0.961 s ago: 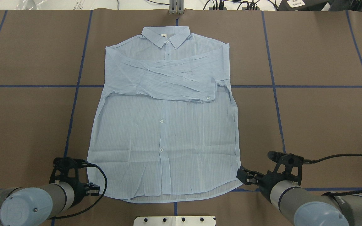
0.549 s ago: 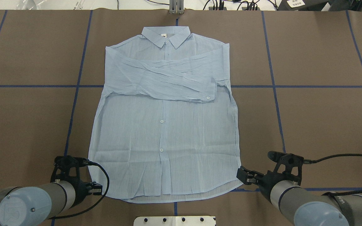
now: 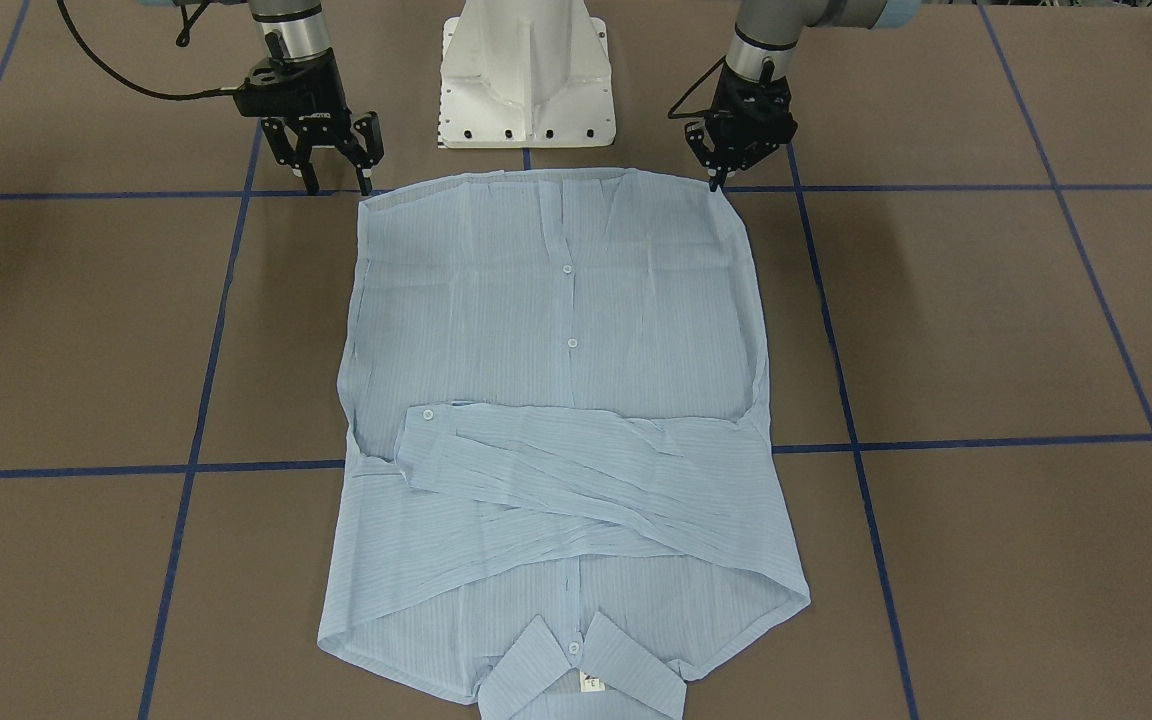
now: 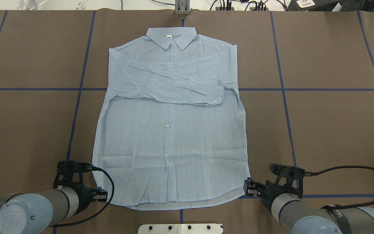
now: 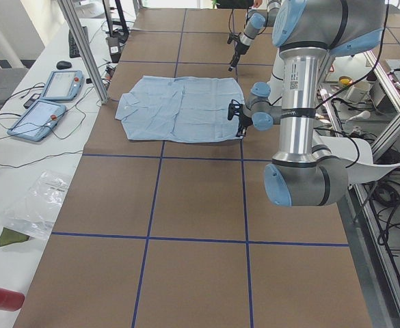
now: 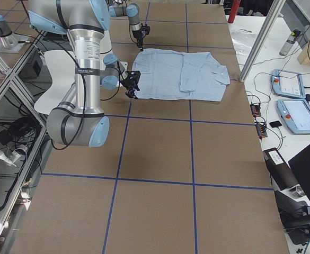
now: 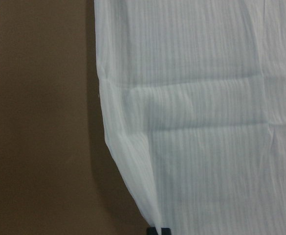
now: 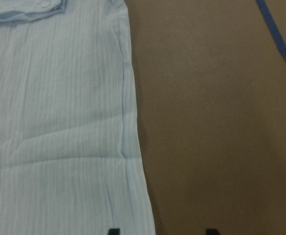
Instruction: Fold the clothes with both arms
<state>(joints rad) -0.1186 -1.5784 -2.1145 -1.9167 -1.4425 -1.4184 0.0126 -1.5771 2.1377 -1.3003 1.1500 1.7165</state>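
Black two-finger right gripper [image 3: 340, 186] hangs tips down with its jaws spread wide, just beside one hem corner of the thin light-blue striped button-up shirt [image 3: 556, 330]. The right wrist view agrees. Its two dark fingertips [image 8: 113, 231] sit well apart at the bottom edge, one over the cloth's border and one over the bare brown paper-covered table [image 8: 216, 122].

Black two-finger left gripper [image 3: 714, 182] narrows to a single point at the other hem corner in the front-facing view. The left wrist view shows two small dark tips close together, right at the shirt's curved edge, so the jaws look drawn together. Whether cloth lies between them cannot be told.

Overhead, the shirt lies flat at the table's middle, buttons up. Its collar [image 4: 171, 36] points away from the robot, and both sleeves [image 4: 174, 83] are folded across the chest.

Only the side views show the white bench alongside, with two blue-cased tablets [image 5: 59, 85] on it.
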